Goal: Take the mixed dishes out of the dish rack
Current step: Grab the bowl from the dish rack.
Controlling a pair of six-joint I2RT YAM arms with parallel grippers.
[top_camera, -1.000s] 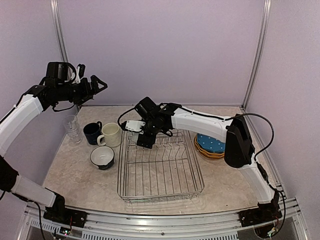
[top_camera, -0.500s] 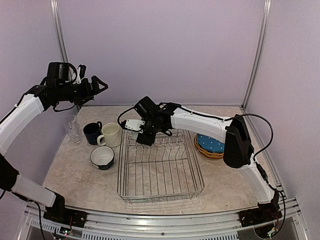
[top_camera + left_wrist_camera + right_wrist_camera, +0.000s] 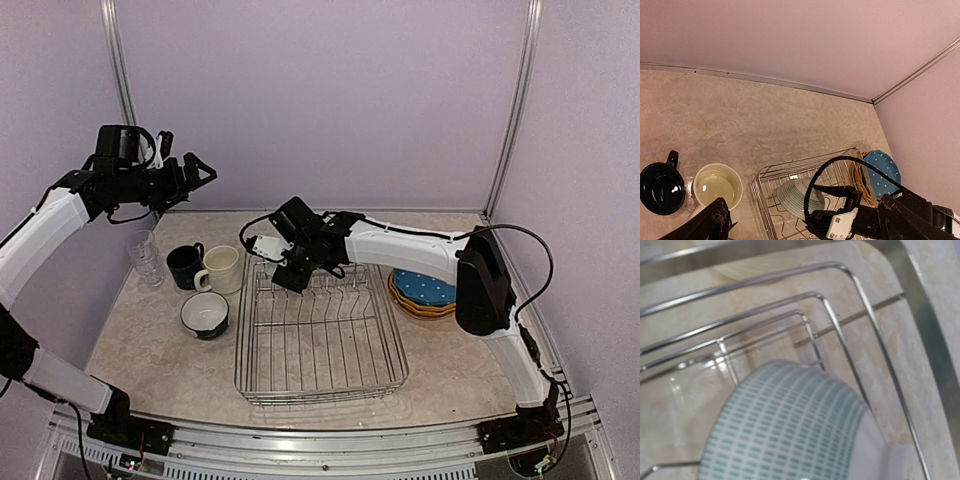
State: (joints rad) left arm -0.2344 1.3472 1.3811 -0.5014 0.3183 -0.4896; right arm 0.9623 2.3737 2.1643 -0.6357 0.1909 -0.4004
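While inside dish rack (image 3: 322, 345), bowl (image 3: 797, 196) amid wires (image 3: 838, 335).

The beige marbled tabletop (image 3: 150, 355) carries a wire dish rack (image 3: 322, 385) in the middle and dotted plates (image 3: 420, 290) stacked to its right. On the left stand a navy mug (image 3: 185, 266), cream mug (image 3: 222, 269), bowl (image 3: 205, 313) and clear glasses (image 3: 145, 257).

A round bowl with a white outside covered in rows of small teal dashes (image 3: 790, 425) fills the lower middle of the frame, its rounded side turned to the camera. It sits among the thin silver wires of a dish rack (image 3: 841, 266), which sweep in nested curves from the left edge and bend down at the upper right. Mottled beige stone bench (image 3: 875, 282) shows between the wires. A blurred pale cream curve (image 3: 755, 265) lies beyond the wires at the top.
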